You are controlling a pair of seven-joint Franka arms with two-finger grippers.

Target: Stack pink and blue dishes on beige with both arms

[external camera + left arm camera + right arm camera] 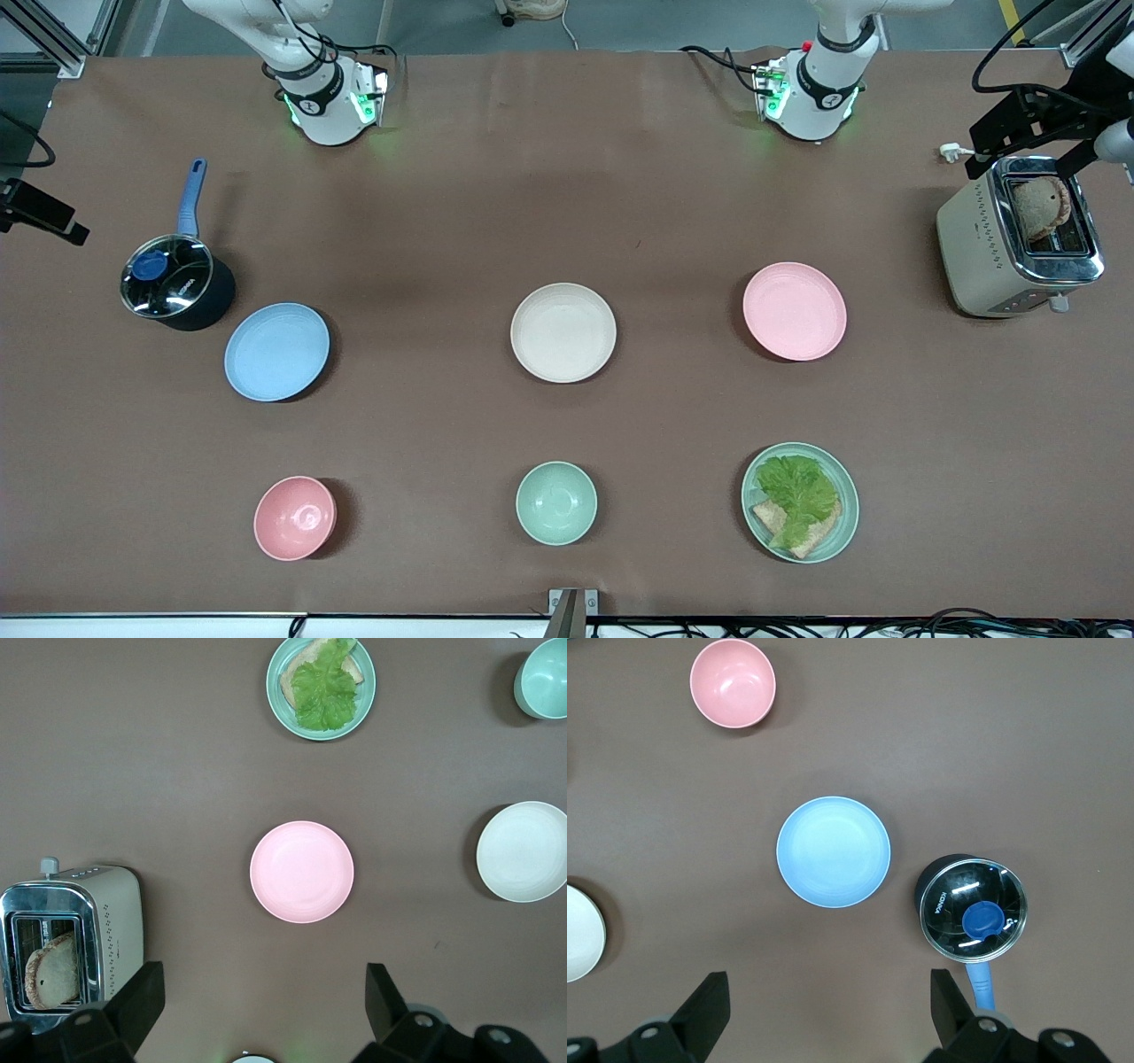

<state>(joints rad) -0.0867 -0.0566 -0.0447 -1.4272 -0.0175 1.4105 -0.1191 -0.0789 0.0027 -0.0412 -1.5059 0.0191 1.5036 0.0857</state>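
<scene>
The beige plate [563,332] [523,851] lies at the middle of the table with nothing on it. The pink plate [795,311] [302,872] lies apart from it toward the left arm's end, and the blue plate [276,351] [834,851] toward the right arm's end. Both are bare. High over brown tabletop beside the pink plate, my left gripper [264,992] is open and holds nothing. My right gripper [830,997] hangs open and empty over bare table beside the blue plate. Both hands show in the front view.
A dark pot with a glass lid [173,282] stands close beside the blue plate. A toaster [1019,235] holding bread is at the left arm's end. Nearer the front camera stand a pink bowl [295,517], a mint bowl [556,502] and a mint plate with lettuce [800,501].
</scene>
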